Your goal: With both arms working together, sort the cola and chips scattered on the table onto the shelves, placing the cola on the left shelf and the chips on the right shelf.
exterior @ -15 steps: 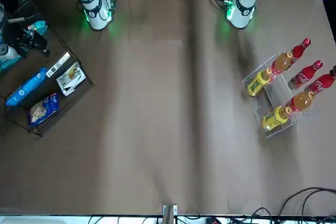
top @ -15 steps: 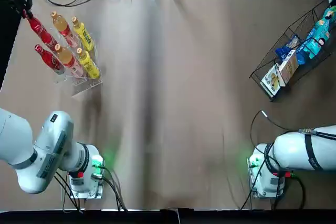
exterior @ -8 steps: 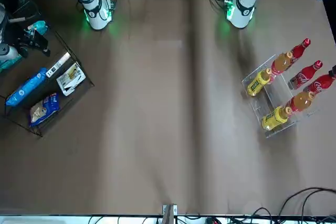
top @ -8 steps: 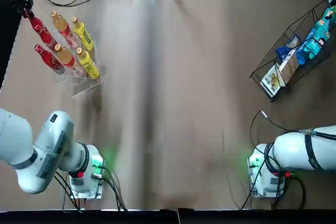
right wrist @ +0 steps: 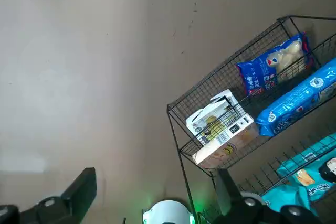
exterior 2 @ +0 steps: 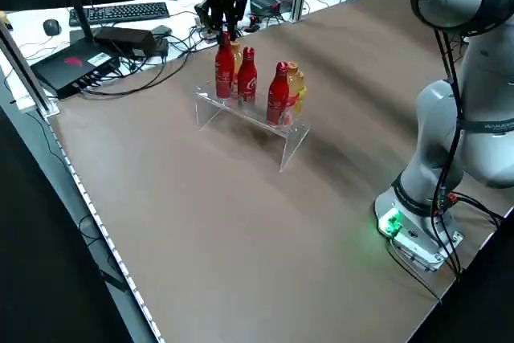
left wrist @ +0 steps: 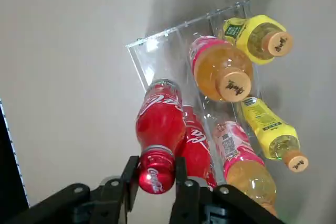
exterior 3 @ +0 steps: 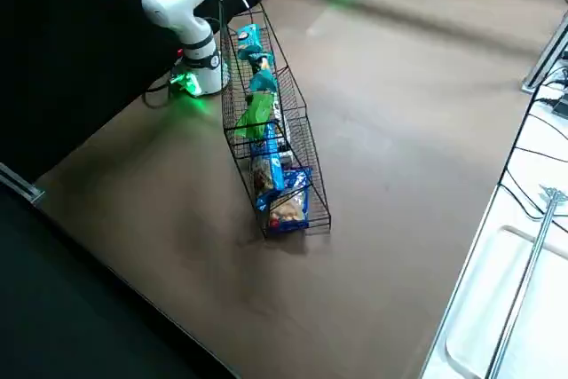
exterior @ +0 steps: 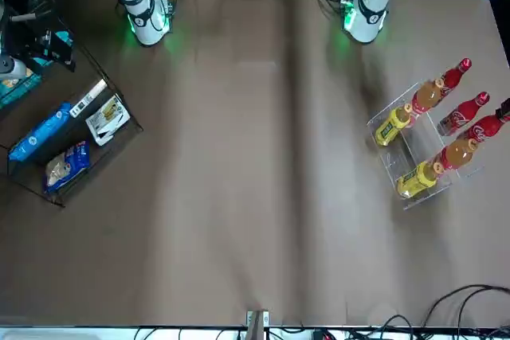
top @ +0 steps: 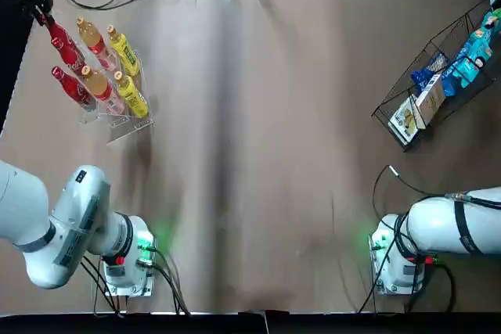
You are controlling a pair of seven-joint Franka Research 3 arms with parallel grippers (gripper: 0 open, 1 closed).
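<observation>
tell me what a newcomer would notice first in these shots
Probably the left gripper shut on the cap of a red cola bottle, holding it at the clear acrylic rack in the table's far left corner, beside two more colas and the orange and yellow drinks. Next, the black wire basket at the far right, stocked with snack packets, with the right gripper open above it.

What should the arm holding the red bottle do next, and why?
Probably lower the cola bottle into the clear rack and then release it: the left gripper, jaws shut on its cap, holds it right at the rack beside a second cola bottle.
</observation>
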